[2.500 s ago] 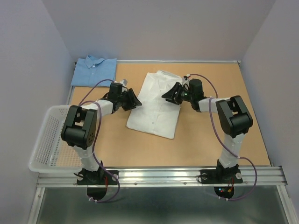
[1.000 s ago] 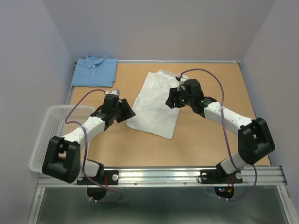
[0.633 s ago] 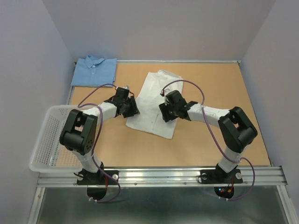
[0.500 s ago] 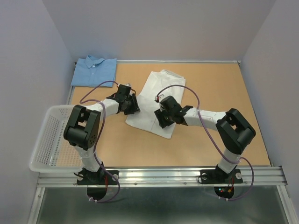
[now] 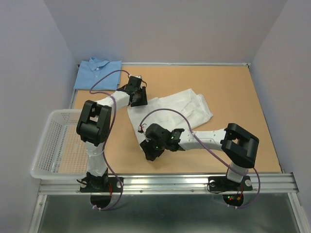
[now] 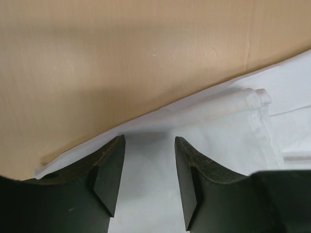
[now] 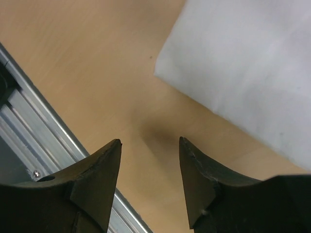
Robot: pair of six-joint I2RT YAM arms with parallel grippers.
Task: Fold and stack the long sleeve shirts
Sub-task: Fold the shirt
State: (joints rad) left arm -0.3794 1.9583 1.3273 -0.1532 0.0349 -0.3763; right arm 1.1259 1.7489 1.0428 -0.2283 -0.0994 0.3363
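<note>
Two shirts lie on the desk (image 5: 233, 87). The white shirt (image 5: 182, 108) sprawls rumpled across the middle, and the light blue shirt (image 5: 98, 74) sits folded at the far left corner, well apart. My left claw (image 6: 149, 141) hangs released over the white one's far left edge, gripping nothing. My right claw (image 7: 150, 141), also released, hovers above bare desk just beside its near corner. A white mesh basket (image 5: 46, 141) stands at the near left.

The white shirt (image 5: 184, 104) at mid-frame was soft matt cloth, creased (one edge rolled into a tube). The blue shirt (image 5: 98, 74), upper left, was smoother matt cloth. The table (image 5: 238, 92) looked like matt tan board. The basket (image 5: 41, 141) was white plastic mesh, and the rail (image 5: 170, 183) was brushed metal. The left gripper (image 6: 149, 143) had matt black, faintly grained fingers (image 6: 109, 167).
</note>
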